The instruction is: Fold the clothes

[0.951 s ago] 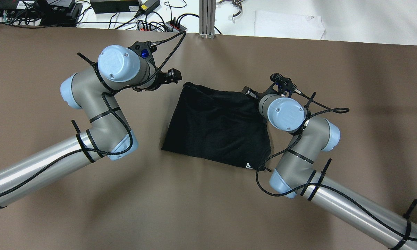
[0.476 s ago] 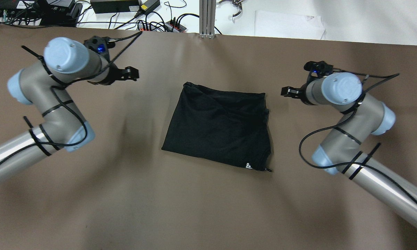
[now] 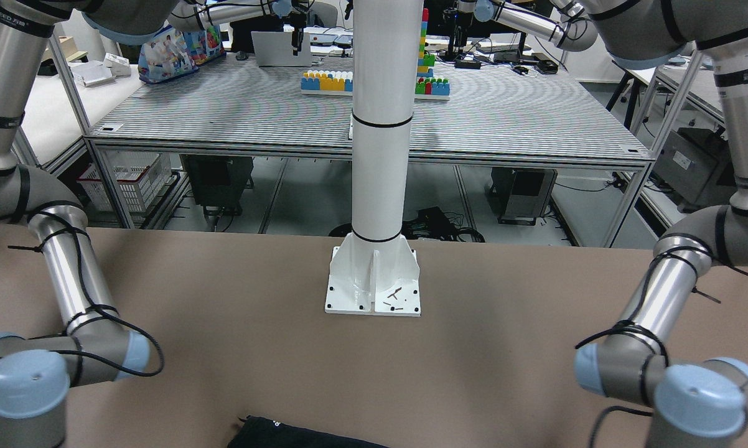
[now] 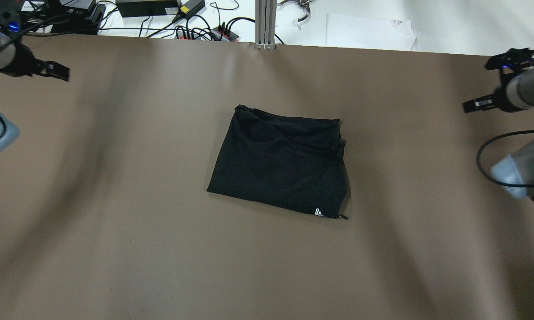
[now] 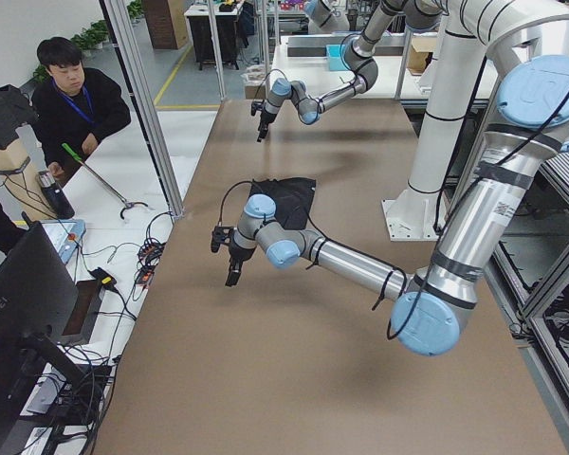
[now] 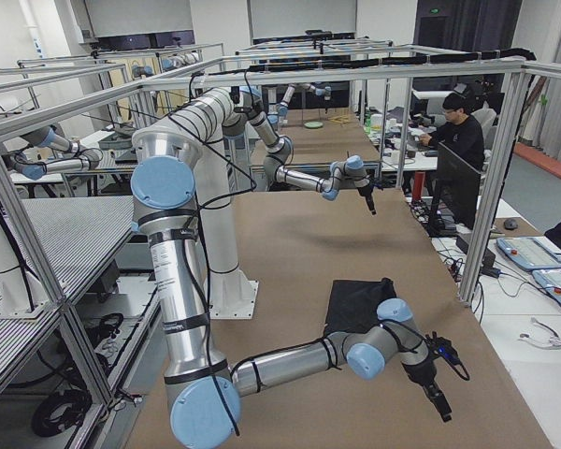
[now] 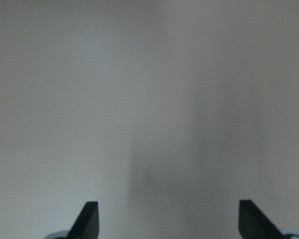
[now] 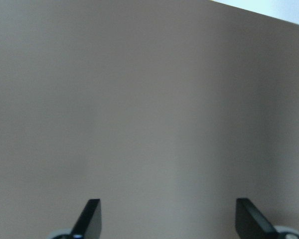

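Note:
The black garment (image 4: 280, 162) lies folded in a rough rectangle at the middle of the brown table (image 4: 160, 249), with a tiny white mark (image 4: 319, 212) near its front right corner. It also shows in the front-facing view (image 3: 299, 438), the left view (image 5: 289, 197) and the right view (image 6: 360, 304). My left gripper (image 4: 60, 71) is far off at the table's back left, open and empty, over bare table in its wrist view (image 7: 167, 219). My right gripper (image 4: 469, 106) is far off at the right edge, open and empty (image 8: 164, 219). Neither touches the garment.
The white robot pedestal (image 3: 374, 292) stands on the table's near side. Cables and power strips (image 4: 205, 31) and a white sheet (image 4: 369, 35) lie beyond the far edge. An operator (image 5: 76, 95) sits past that edge, with a metal frame post (image 4: 265, 24) there.
Both arms have swung outward from the garment's top corners, the left to the far left, the right to the far right. The garment has stayed folded in place.

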{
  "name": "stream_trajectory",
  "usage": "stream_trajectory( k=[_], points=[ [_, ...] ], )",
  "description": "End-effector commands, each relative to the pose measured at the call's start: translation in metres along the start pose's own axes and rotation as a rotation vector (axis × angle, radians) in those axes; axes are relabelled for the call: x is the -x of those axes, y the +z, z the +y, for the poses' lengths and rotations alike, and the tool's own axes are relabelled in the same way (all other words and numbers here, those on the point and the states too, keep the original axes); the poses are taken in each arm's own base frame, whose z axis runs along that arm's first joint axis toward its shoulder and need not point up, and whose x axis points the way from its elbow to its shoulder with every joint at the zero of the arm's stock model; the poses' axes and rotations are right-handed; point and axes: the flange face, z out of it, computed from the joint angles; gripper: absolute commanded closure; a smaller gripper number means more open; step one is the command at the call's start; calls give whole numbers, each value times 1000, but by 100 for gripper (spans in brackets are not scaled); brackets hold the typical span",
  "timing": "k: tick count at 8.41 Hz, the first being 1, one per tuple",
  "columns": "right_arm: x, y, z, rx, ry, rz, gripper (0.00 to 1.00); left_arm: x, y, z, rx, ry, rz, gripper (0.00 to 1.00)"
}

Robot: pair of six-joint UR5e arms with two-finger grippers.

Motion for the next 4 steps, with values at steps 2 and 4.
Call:
stream_trajectory(
  k=[2, 4],
  points=[
    [-221, -52, 70, 44, -193, 200, 5, 235, -57, 38, 14, 203, -196, 0],
    [-280, -88, 110, 52, -211, 283, 5, 315, -93, 65, 19, 233, -267, 0]
  ],
)
